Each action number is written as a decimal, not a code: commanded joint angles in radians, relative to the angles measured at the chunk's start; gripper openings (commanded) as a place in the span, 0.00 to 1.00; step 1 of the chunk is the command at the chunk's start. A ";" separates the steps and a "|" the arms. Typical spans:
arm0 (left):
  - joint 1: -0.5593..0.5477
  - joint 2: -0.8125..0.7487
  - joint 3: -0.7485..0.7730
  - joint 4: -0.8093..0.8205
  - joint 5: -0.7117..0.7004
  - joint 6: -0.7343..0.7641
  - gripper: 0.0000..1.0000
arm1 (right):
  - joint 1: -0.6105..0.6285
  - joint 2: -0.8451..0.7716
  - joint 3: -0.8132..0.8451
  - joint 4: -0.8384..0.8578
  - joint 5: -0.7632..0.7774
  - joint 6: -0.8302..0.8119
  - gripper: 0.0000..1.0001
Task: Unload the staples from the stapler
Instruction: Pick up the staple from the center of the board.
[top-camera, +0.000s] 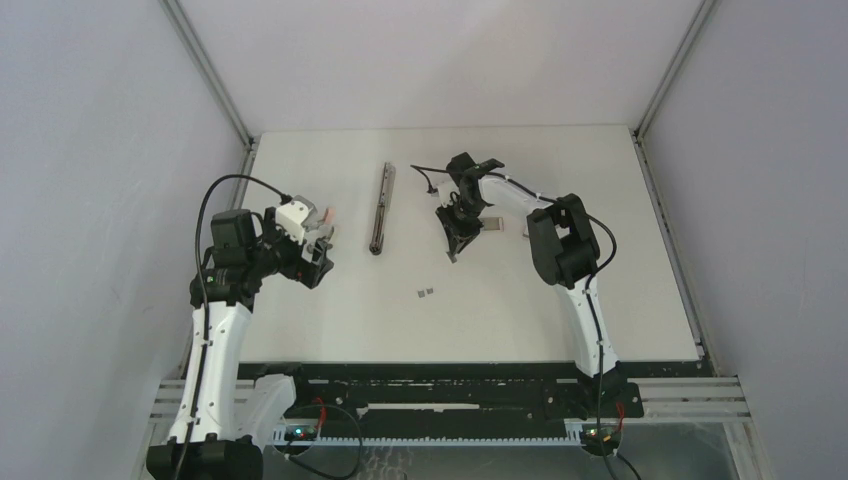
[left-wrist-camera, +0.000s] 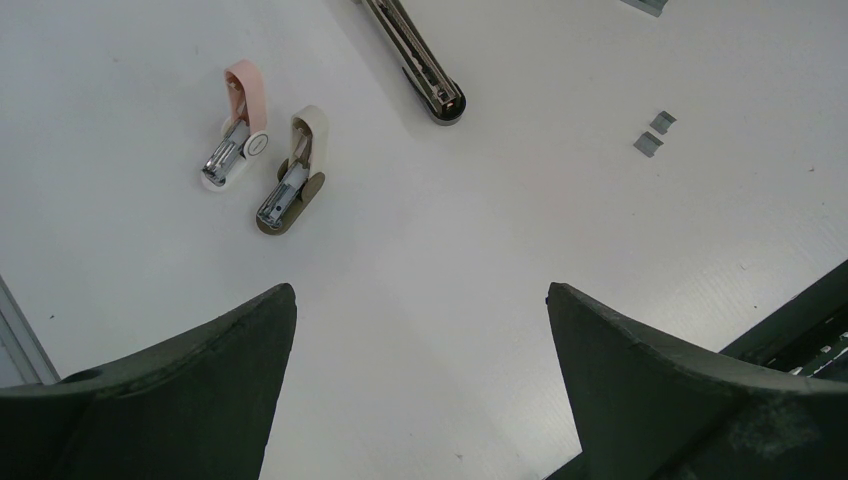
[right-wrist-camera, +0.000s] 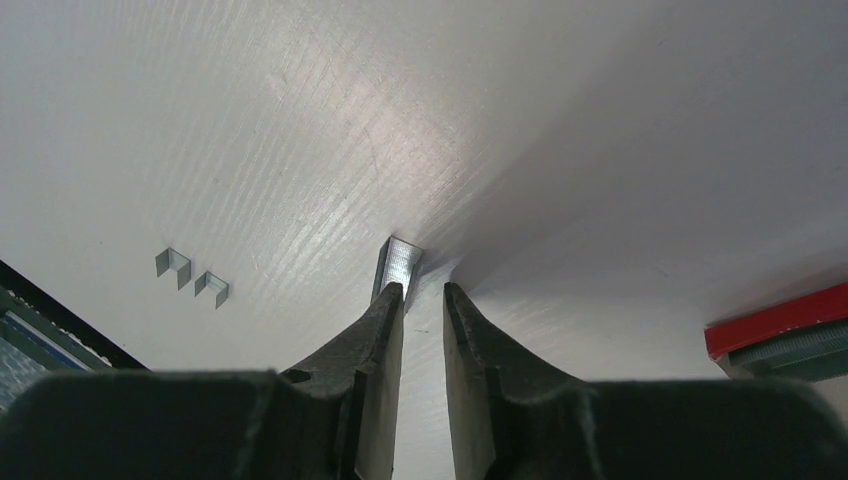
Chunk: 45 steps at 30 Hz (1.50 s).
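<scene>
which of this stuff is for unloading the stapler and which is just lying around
for the job: stapler, staple strip, loose staples
lying about: pink clawed piece, beige clawed piece, red box

The table (right-wrist-camera: 300, 120) is matt white with a fine grain. The staples (right-wrist-camera: 400, 262) are bright bare metal. The stapler (left-wrist-camera: 418, 65) is dark metal (silvery at its end). The fingers (right-wrist-camera: 370, 340) look matt black plastic.
</scene>
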 joint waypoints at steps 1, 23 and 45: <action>0.005 -0.007 -0.031 0.019 0.027 0.019 1.00 | 0.016 -0.026 -0.010 0.022 0.051 0.014 0.21; 0.006 -0.005 -0.031 0.019 0.026 0.018 1.00 | 0.039 -0.016 -0.002 0.011 0.108 0.017 0.12; 0.006 -0.003 -0.032 0.019 0.025 0.019 1.00 | 0.007 -0.151 -0.024 0.055 0.223 0.111 0.00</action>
